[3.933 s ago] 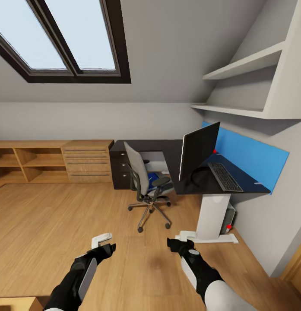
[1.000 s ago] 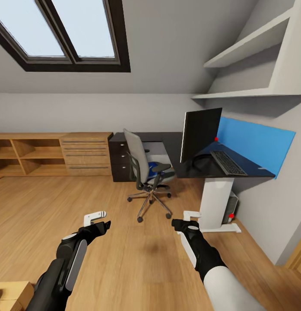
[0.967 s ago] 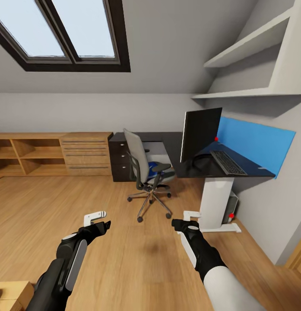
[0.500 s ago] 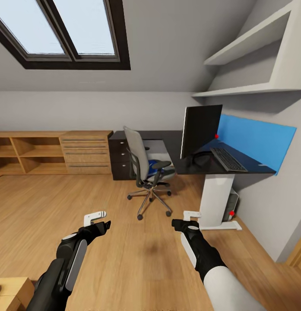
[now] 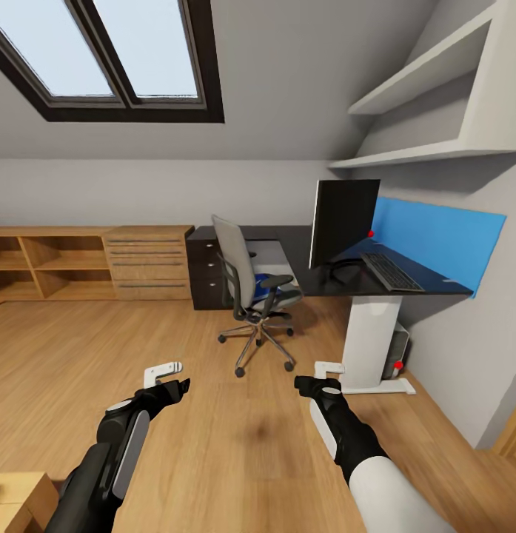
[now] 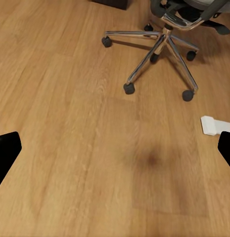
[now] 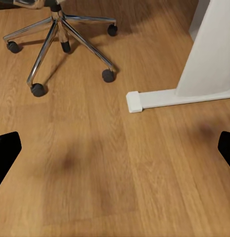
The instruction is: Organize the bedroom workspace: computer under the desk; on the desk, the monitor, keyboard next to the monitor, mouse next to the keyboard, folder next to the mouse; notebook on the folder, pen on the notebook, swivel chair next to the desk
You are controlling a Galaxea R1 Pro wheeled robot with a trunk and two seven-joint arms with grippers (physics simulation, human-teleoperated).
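Blue folder [image 5: 263,285] on swivel chair [image 5: 246,285]; no legible writing.

No text, label, brand, number or sign could be read anywhere. The monitor [image 5: 343,223] on the desk [image 5: 317,283] showed a blank dark screen, and the keyboard [image 5: 391,272] keys at the right were too small to make out.
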